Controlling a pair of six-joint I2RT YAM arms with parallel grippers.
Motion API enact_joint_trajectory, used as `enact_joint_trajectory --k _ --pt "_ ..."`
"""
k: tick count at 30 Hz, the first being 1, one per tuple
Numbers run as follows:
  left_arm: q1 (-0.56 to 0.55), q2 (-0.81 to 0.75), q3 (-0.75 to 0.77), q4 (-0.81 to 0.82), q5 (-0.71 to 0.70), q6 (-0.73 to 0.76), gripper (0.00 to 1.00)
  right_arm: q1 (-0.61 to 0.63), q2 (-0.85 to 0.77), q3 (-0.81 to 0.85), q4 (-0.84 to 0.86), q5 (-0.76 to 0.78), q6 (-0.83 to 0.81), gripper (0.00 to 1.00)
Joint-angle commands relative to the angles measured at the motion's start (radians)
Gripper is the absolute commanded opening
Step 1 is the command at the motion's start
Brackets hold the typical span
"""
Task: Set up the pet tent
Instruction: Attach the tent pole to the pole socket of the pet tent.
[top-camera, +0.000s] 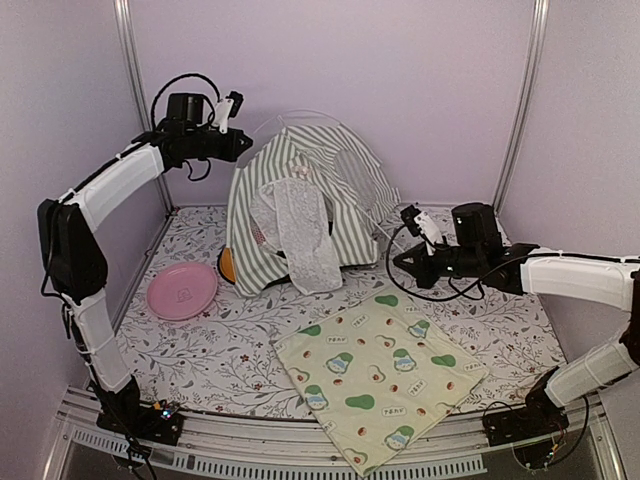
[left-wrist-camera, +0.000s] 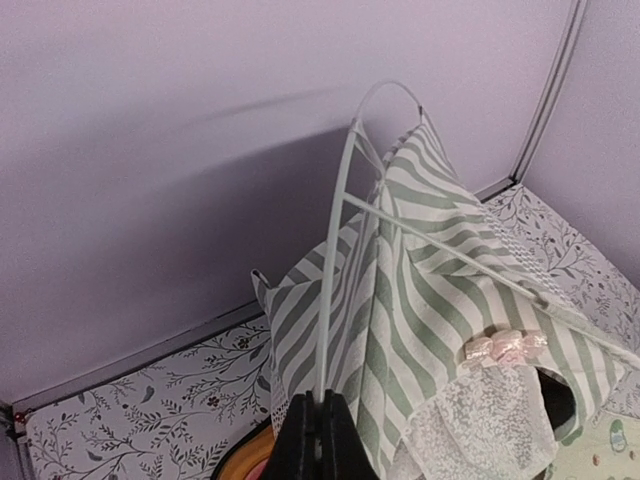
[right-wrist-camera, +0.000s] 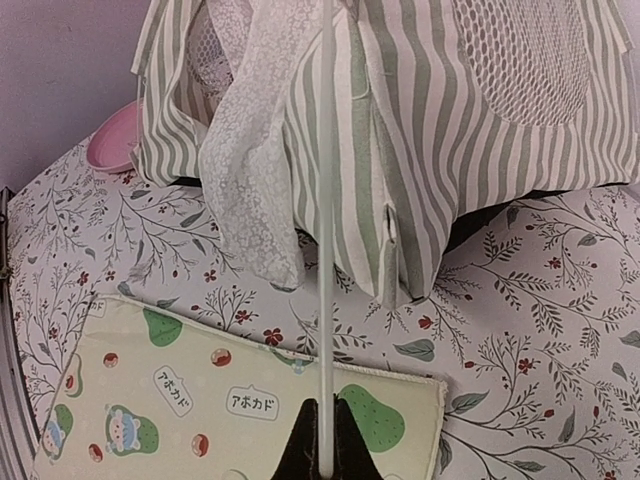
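The pet tent is sage-green and white striped with a white lace curtain and white poles, the mat pale yellow with green avocados, the plate pink, and the counter white with grey leafy sprigs and red blossoms.

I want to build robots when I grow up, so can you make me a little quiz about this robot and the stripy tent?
1. True or false: the right gripper is pinching a thin white pole.
2. Seen from above, what lies on the table to the left of the pet tent?
A. a pink plate
B. a blue cup
C. a red ball
3. Fill in the blank: the pale yellow mat in front of the tent is printed with green ____.

Key: 1 true; 2 A; 3 avocados.
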Motion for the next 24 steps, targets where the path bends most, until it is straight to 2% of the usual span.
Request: enact_joint_trajectory --k 1,24 --pt "-0.009 -0.053 -0.014 0.037 -0.016 -0.008 0.0 0.009 -0.011 0.012 0.05 0.023 0.042 0.0" --pt "-0.015 -0.079 -0.086 0.069 -0.013 -0.065 0.0 0.008 0.008 0.007 0.083 0.054 0.106 0.0"
